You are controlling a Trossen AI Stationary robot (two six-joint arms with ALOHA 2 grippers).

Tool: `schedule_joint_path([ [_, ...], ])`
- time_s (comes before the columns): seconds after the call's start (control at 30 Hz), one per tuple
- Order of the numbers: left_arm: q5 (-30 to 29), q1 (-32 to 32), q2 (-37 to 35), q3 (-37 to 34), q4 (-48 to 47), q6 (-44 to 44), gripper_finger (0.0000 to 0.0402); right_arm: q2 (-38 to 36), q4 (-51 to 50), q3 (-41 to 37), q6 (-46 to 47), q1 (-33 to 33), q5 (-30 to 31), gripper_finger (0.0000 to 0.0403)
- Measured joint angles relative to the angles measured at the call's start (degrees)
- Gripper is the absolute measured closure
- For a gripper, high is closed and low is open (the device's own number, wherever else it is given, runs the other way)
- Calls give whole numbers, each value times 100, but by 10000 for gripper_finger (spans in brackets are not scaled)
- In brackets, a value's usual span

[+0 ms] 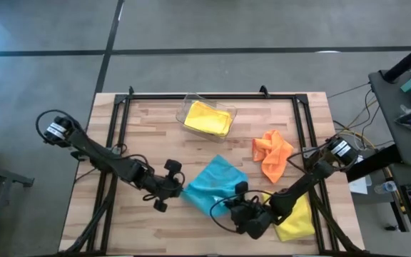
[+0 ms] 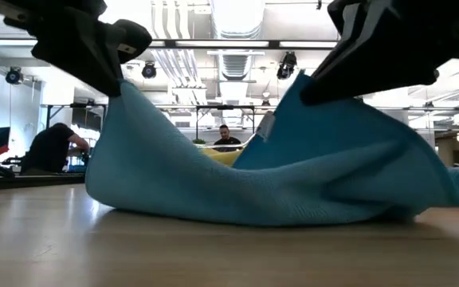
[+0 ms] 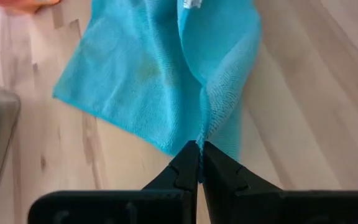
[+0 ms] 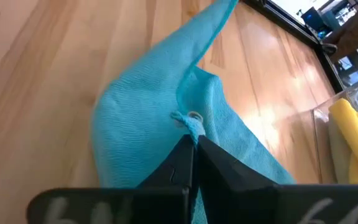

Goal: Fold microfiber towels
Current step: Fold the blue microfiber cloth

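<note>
**Guide:** Claw on our left arm (image 1: 170,187) is pressed together on one corner of the light blue towel (image 1: 216,184); its wrist view shows the cloth edge pinched between the two dark fingertips (image 3: 188,168). Our right claw (image 1: 240,203) is also pressed together, pinching a neighbouring corner, the one with the small hanging loop, as its own wrist view shows.

**Listener:** Where does the towel lie from each of them?

**Guide:** Between them, near the front middle of the bench (image 1: 141,128). From above, the left claw is at the towel's left edge and the right claw at its front edge. The level view shows both held corners lifted, with the cloth sagging between them and its belly resting on the wood.

**Listener:** So which way would a fold run?

**Guide:** We judge that the edge strung between the two claws is the one to carry. The rest of the towel spreads away from us toward the back of the bench, so both arms would carry that edge backward over the resting cloth. Neither arm is clearly nearer; each has its own corner.

**Listener:** And the other towels?

**Guide:** One yellow towel (image 1: 295,218) lies partly under the right arm, an orange towel (image 1: 272,153) lies crumpled behind it, and another yellow one sits in the clear bin (image 1: 207,118) at the back.
</note>
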Motion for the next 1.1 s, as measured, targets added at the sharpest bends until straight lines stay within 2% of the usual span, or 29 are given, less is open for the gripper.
schedule_joint_path([
  [0.27, -18, -2, -356, -35, -32, -86, 402, 11, -19, -24, 48, -199, -74, 394],
  [0.47, -21, 15, -362, -28, -17, -94, 402, 11, -14, 55, -94, -426, -261, 394],
  [0.77, 11, 24, -367, -122, 8, -992, 402, 11, 19, 141, -210, -772, -533, 394],
  [0.93, 20, 38, -367, -151, 67, -1023, 402, 11, -23, 133, -517, -897, -825, 394],
  [1.1, 28, 92, -367, -142, 150, -985, 402, 11, -124, 129, -728, -1012, -841, 394],
])
